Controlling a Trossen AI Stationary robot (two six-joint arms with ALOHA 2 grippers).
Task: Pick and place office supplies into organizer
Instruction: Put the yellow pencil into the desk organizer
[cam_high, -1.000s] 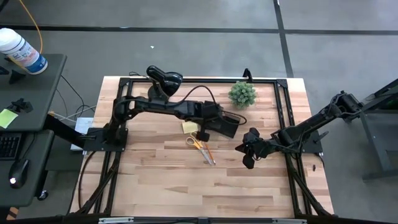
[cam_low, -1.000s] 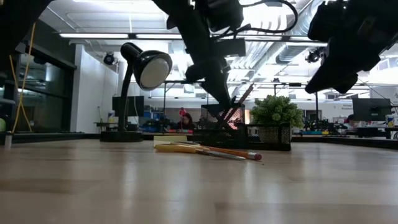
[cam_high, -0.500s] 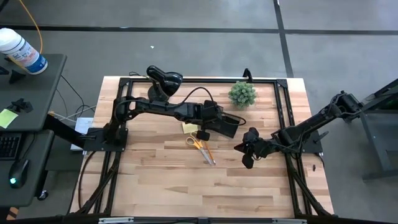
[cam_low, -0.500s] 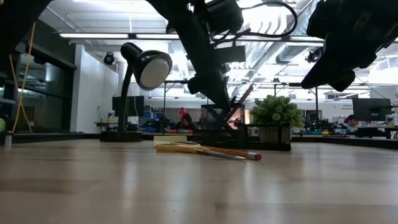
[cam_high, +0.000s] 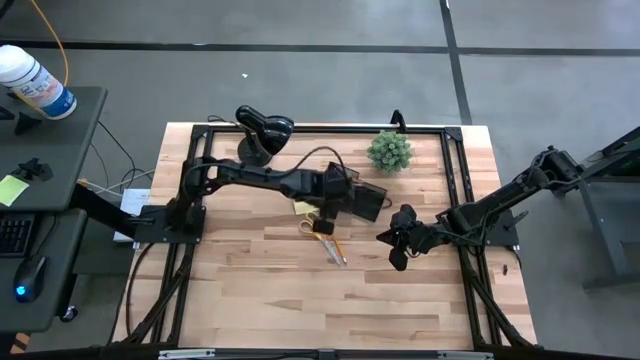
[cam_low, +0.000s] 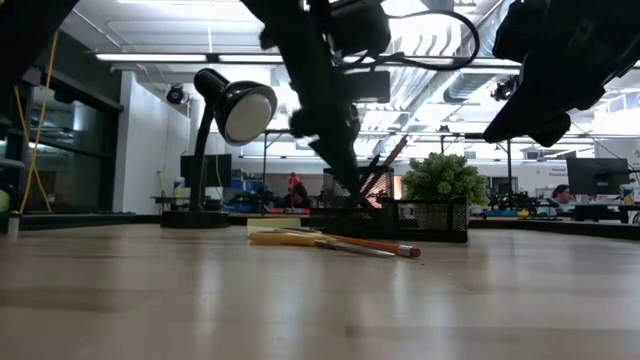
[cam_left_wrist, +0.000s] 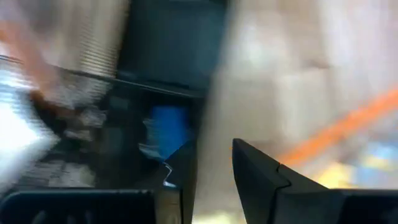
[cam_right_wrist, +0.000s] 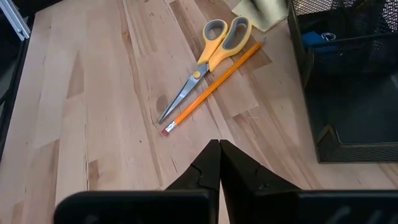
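The left gripper (cam_high: 322, 212), fingers apart, hangs at the organizer's rim. Scissors (cam_high: 320, 228) and pencil (cam_high: 335, 247) lie just below it.

**Even light overhead, heavy blur at the left wrist**

From above we see the wooden surface (cam_high: 300, 290) evenly lit, with only soft, short shadows under the arms. At table height we look into bright ceiling strips, so the arms and the desk lamp (cam_low: 235, 105) read as dark silhouettes, and the near boards go soft and shiny with glare. Our left wrist view is smeared throughout; a blue patch (cam_left_wrist: 168, 127) and an orange streak stand out. The right wrist view is sharp, with the scissors (cam_right_wrist: 208, 59) crisp.
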